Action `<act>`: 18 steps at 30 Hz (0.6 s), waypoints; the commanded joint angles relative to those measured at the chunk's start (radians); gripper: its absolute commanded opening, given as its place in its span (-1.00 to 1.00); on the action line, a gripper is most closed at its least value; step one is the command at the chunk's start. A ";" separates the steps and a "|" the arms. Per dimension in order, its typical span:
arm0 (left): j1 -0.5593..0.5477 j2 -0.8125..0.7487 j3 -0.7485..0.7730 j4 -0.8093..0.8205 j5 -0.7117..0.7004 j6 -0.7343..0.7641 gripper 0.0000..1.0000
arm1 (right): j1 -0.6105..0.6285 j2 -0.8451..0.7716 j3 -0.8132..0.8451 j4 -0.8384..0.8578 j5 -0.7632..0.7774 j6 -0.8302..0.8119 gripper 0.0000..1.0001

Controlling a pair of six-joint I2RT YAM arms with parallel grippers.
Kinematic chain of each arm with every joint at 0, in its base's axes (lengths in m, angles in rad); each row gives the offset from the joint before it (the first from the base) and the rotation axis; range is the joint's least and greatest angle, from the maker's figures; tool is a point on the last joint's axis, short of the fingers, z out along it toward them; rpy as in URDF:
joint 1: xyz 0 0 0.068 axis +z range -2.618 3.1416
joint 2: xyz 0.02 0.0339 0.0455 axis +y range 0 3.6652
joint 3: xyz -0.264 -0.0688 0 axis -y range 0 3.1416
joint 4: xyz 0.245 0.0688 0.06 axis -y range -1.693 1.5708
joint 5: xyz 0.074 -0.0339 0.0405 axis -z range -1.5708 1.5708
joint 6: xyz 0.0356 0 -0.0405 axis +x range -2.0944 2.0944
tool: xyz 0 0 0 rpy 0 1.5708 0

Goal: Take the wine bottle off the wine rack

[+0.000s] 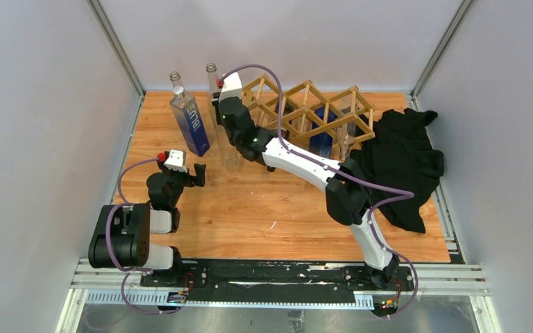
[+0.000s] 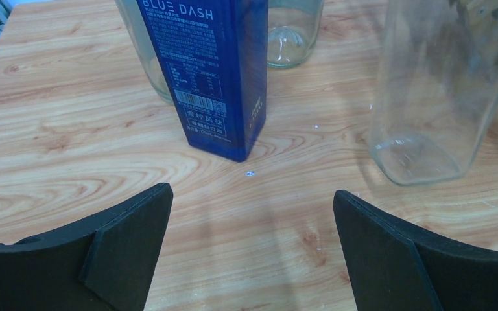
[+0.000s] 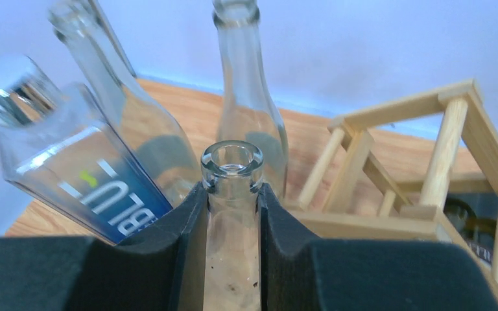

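From above, you can barely see the clear wine bottle [image 3: 231,170], because the right arm covers most of it just left of the wine rack [image 1: 312,104]. It stands upright, mouth up, its neck clamped in the right gripper [image 3: 232,214]. Your left gripper [image 2: 251,194], well left of the rack, is spread wide and holds nothing. 1 dark bottle [image 1: 323,141] inside the rack is half hidden by the slats.

Pale grey walls [image 1: 35,104] box in a wooden table [image 1: 264,205] — evenly lit.
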 commanded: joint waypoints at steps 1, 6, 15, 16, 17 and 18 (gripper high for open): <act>0.006 0.004 0.014 0.039 -0.008 0.003 1.00 | -0.012 -0.030 0.041 0.259 -0.045 -0.061 -1.00; 0.006 0.005 0.014 0.039 -0.009 0.002 1.00 | -0.012 0.009 0.058 0.374 -0.063 -0.118 -1.00; 0.005 0.006 0.013 0.038 -0.008 0.003 1.00 | -0.009 0.070 0.031 0.590 -0.086 -0.257 -1.00; 0.006 0.004 0.013 0.038 -0.008 0.004 1.00 | -0.008 0.074 0.018 0.616 -0.086 -0.268 -1.00; 0.006 0.005 0.013 0.038 -0.009 0.004 1.00 | -0.009 0.079 0.007 0.639 -0.089 -0.276 -1.00; 0.005 0.005 0.014 0.038 -0.009 0.002 1.00 | -0.009 0.084 -0.001 0.658 -0.092 -0.284 -1.00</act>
